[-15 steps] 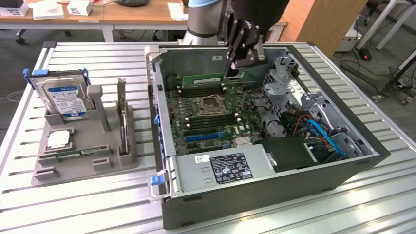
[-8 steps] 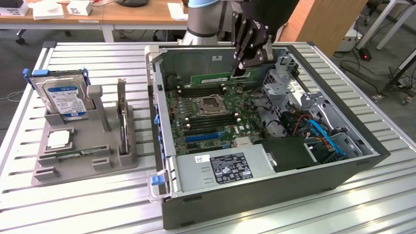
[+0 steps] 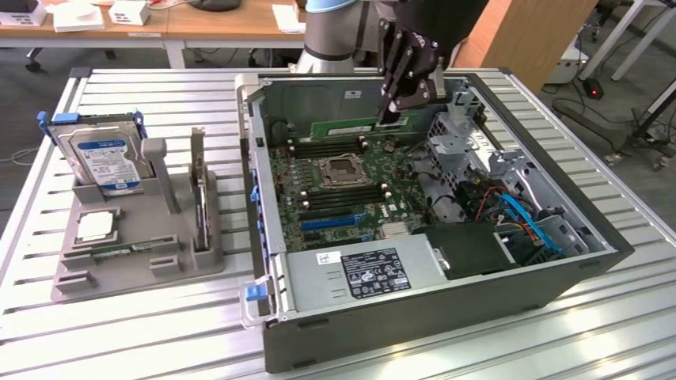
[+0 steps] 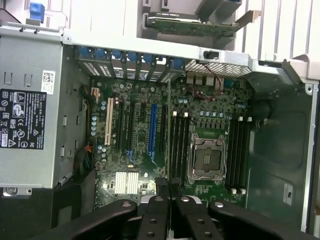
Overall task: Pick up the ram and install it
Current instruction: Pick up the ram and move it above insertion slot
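Exterior view: black hand (image 3: 393, 117) clamped on the thin green ram stick (image 3: 340, 127) above the open dark PC case (image 3: 423, 332). Installing, I reckon; needs lining up with a slot (image 4: 181, 145).

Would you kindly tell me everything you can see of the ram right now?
The ram is a long, thin green board, gripped near one end by the shut gripper. It hangs level and on edge inside the open case, above the motherboard, apparently touching only the gripper. The wrist view sees it edge-on, as a thin line.
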`<state>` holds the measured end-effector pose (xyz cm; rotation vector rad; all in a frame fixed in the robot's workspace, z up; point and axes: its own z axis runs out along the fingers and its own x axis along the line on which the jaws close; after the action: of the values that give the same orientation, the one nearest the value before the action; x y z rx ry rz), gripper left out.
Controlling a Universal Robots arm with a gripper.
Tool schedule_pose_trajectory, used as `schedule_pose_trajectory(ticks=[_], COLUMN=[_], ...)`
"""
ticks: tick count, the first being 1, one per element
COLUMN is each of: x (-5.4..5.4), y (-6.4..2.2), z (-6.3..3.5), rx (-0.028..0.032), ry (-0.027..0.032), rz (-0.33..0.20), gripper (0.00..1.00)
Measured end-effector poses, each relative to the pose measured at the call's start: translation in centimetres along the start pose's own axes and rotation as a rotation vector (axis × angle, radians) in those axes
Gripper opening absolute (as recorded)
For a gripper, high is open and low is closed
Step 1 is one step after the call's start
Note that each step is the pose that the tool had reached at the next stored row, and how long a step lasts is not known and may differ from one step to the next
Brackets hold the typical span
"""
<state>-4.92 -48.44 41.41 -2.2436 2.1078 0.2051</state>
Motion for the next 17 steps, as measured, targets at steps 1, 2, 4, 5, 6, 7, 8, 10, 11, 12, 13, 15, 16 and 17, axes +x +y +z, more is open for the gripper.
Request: schedule_pose_trajectory(ticks=[1, 2, 4, 5, 6, 7, 8, 10, 11, 12, 13, 15, 16, 17], x=[0.01, 0.01, 0.02, 0.01, 0.0, -0.03, -0.06, -0.13, -0.16, -0.18, -0.18, -0.18, -0.18, -0.18], y=[-0.12, -0.24, -0.47, -0.59, -0.7, -0.79, -0.83, -0.9, -0.93, -0.95, -0.95, -0.96, -0.96, -0.96], z=[-0.01, -0.01, -0.01, -0.01, 0.0, 0.04, 0.08, 0.19, 0.23, 0.25, 0.26, 0.26, 0.26, 0.26], rx=[-0.0033, -0.0064, -0.0118, -0.0145, -0.0164, -0.0167, -0.0164, -0.0152, -0.0147, -0.0144, -0.0142, -0.0142, -0.0142, -0.0142], ry=[-0.0001, -0.0003, -0.0003, 0.0002, 0.0008, 0.0009, 0.0008, 0.0002, 0.0, 0.0004, 0.0005, 0.0006, 0.0006, 0.0006], rz=[0.001, 0.002, 0.004, 0.005, 0.007, 0.008, 0.012, 0.02, 0.024, 0.027, 0.028, 0.028, 0.028, 0.028], gripper=[0.11, 0.11, 0.11, 0.11, 0.11, 0.11, 0.11, 0.11, 0.11, 0.11, 0.11, 0.11, 0.11, 0.11])
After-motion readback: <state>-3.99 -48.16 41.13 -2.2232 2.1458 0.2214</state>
